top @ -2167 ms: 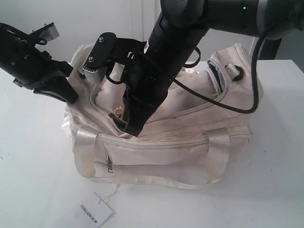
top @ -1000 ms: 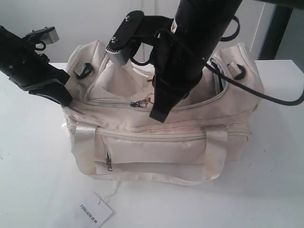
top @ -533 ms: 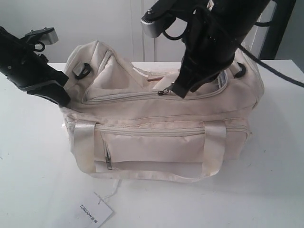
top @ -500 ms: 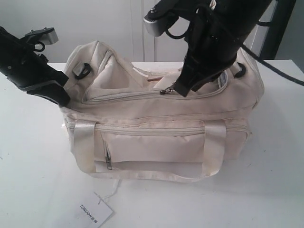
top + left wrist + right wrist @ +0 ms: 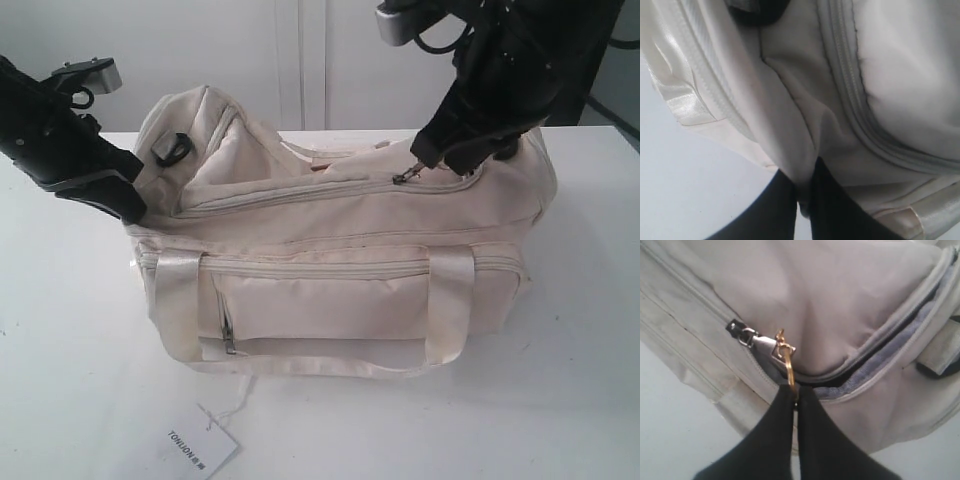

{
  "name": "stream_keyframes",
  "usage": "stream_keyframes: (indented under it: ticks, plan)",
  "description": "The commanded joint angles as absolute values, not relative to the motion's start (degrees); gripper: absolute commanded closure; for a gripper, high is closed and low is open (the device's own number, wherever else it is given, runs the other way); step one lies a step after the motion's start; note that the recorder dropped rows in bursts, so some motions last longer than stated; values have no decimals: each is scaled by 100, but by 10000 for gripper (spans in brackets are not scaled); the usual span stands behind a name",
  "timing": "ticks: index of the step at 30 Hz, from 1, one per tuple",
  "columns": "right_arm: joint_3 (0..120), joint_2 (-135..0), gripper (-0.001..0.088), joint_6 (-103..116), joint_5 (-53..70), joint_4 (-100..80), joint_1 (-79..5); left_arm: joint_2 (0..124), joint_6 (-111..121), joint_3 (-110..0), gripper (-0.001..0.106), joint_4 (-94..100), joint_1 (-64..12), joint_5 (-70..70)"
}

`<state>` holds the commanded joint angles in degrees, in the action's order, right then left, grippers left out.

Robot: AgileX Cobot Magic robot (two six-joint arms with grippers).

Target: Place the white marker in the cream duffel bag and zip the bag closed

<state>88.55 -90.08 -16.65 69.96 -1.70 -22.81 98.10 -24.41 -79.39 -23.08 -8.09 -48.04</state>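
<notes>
**Nearly shut: the last of the zip lies past the right fingers**

We see the right gripper point(image 5: 421, 170) with its black fingers pressed together on the gold keychain point(image 5: 784, 354), which hangs from the zip slider point(image 5: 736, 328) of the cream duffel bag point(image 5: 340, 290). The zip track runs lengthwise along the curved top flap. Its closed teeth lie toward the bag's left end. The open gap (blue-grey lining point(image 5: 880, 357) shows in it) lies beyond the fingers, toward the right end. We judge that the pull should run along that line and curve upward there. The left gripper point(image 5: 128, 203) pinches a fold of the soft, matte fabric at the opposite end, near a glossy satin webbing handle point(image 5: 178, 300). The white marker shows in no view, so we take it to be inside.
</notes>
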Motion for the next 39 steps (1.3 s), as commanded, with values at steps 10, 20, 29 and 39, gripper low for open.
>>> stream_keyframes:
  ticks: [10,20,29,39]
  plan:
    - [8855,-9041,868,-1665,6996,708,-2281,9810,-2383,-7939,1053,-2404,-809,-4885]
    - [8855,-9042,868,-1665,6996,794,-2281,9637,-2383,-7939,630,-2409,-809,-4993]
    - [8855,-9042,868,-1619,6996,792,-2281,9127,-2778,-7939,597,-2422,-809,-5055]
    - [8855,-9042,868,-1511,6996,792,-2281,8795,-5295,-7939,597,-4305,-809,-5518]
